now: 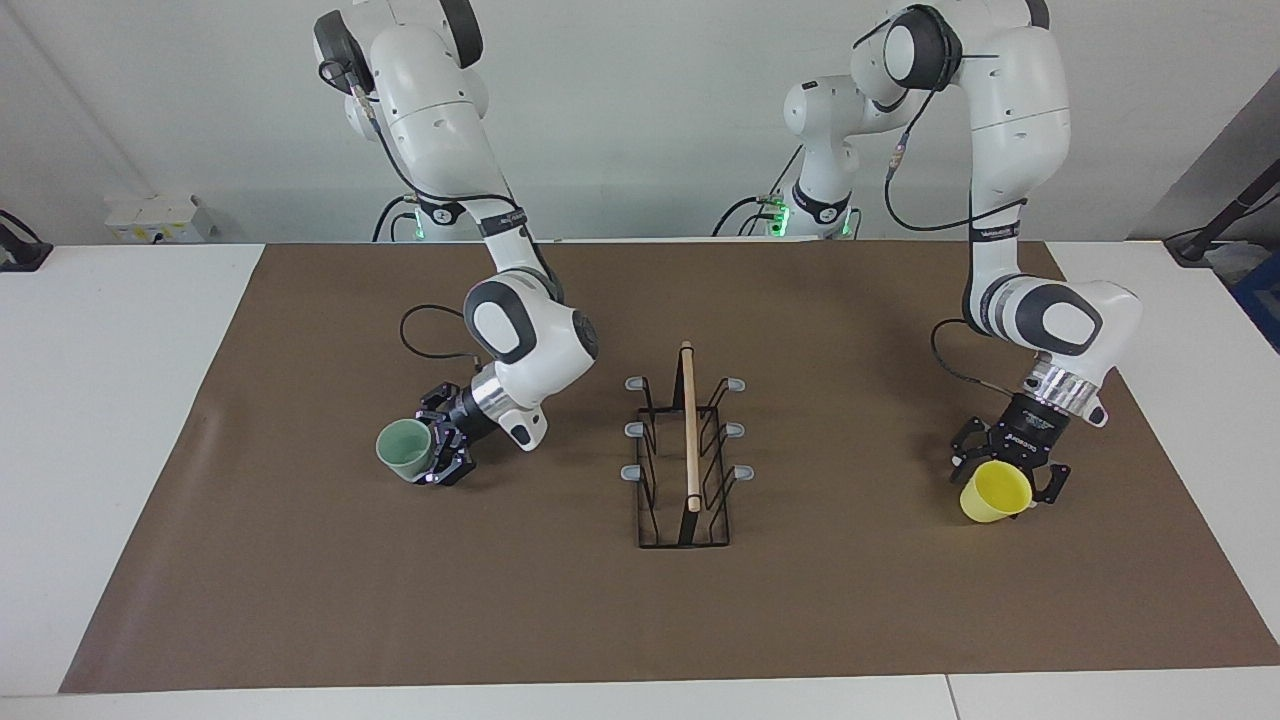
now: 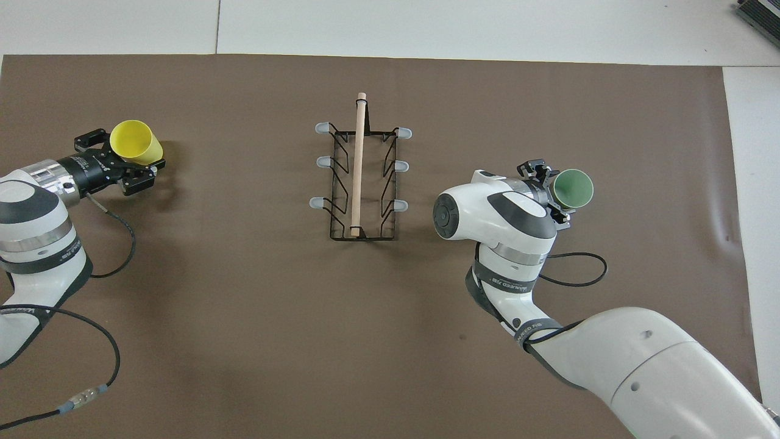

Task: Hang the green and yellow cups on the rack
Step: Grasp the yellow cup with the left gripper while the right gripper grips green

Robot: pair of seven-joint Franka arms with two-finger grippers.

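While both arms are down at their cups, read the overhead view from the left arm's end across. The left gripper brackets the yellow cup, which stands upright on the brown mat, mouth facing up, well apart from the rack. Whether this gripper has clamped the wall cannot be told, so confirm a firm hold before you lift. The rack stands at mid-table, its wooden rod running away from the robots, with all six grey-tipped prongs bare. Toward the right arm's end, the right gripper presses in at the side of the green cup, which sits on the mat with its mouth facing up; here too it cannot be told whether the hold is made. The step in hand appears to be grasping. Seat each thin tapered wall deep before you squeeze, squeeze gently so neither cup squirts out, and lift straight up before you turn toward a prong.
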